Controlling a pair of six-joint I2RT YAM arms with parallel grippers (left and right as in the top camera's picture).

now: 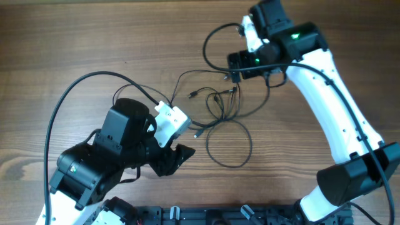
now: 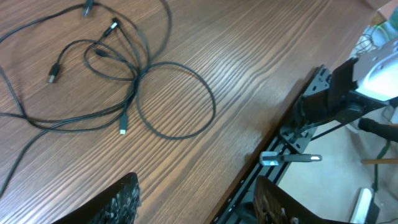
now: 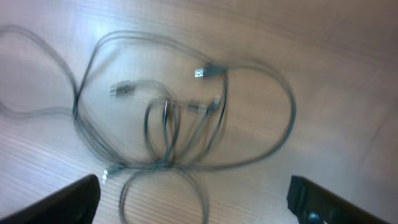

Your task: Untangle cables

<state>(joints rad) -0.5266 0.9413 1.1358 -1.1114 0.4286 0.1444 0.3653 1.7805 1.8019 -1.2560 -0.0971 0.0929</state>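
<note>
- Wooden table [image 1: 75, 37] lies bare around the tangle; only the arms' own thicker leads [image 1: 69, 94] curve close to it.
- Left gripper [image 2: 196, 202] stands part open and right gripper [image 3: 193, 199] spread wide, both holding nothing.
- Cables [image 1: 220, 106] lie mid-table between the arms with their loops crossing. They look light and limp, and would likely drag one another.
- Plug ends [image 2: 124, 129] seem the firmest place to pinch.

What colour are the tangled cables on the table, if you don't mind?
The cables are black, clearest in the left wrist view.
</note>
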